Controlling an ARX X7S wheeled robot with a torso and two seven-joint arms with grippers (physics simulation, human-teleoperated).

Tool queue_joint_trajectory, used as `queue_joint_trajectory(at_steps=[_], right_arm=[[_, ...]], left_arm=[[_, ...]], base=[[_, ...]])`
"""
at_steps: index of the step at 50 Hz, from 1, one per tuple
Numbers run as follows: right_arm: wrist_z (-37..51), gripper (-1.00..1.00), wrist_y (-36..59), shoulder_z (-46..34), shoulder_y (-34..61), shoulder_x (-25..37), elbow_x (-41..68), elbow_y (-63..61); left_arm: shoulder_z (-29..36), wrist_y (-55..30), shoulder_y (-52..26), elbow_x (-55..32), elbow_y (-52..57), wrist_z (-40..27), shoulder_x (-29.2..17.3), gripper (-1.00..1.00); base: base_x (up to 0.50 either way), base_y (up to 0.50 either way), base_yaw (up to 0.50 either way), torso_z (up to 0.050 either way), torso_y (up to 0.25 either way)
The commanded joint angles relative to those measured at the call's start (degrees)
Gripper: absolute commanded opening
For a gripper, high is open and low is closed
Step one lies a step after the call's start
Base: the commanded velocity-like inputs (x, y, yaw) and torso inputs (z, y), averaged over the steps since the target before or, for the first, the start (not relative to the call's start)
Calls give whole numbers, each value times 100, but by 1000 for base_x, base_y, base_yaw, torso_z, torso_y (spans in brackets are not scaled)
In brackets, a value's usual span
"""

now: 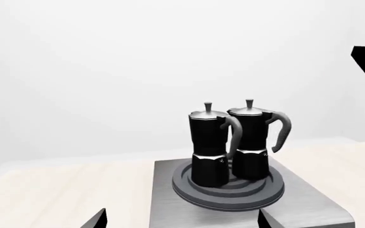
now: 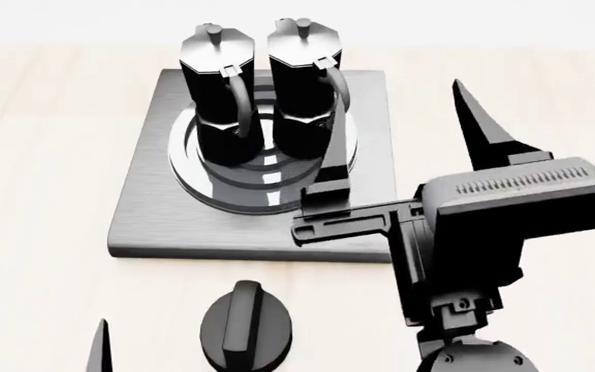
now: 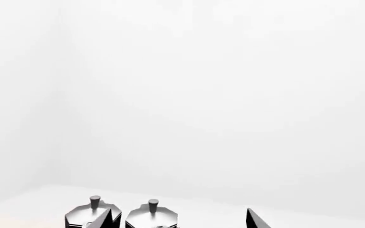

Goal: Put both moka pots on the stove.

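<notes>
Only head view shows knob (image 2: 248, 326); both moka pots (image 2: 218, 97) on stove (image 2: 153, 225), tools released.

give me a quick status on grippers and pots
Right gripper open, empty, beside the stove. Left gripper open, low and clear. Both moka pots upright on the burner rings. Nothing in the way.

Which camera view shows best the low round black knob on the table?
The head view shows the low round black knob best: it appears almost whole from above, on the pale table in front of the flat grey metal stove. The left wrist view and the right wrist view do not show it at all.
</notes>
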Motion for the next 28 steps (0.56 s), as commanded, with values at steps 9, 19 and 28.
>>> queue_joint_trajectory(at_steps=[9, 19, 28], right_arm=[[610, 100, -788, -107, -1758, 228, 41, -1003], [648, 100, -1545, -240, -2653, 265, 83, -577], [635, 100, -1784, -378, -3037, 326, 183, -570]], left_arm=[[-16, 17, 8, 1, 12, -39, -26, 100], [0, 23, 9, 16, 7, -52, -29, 100], [33, -5, -6, 49, 24, -66, -24, 100]], base=[[0, 0, 0, 0, 0], [0, 0, 0, 0, 0], [0, 0, 0, 0, 0]])
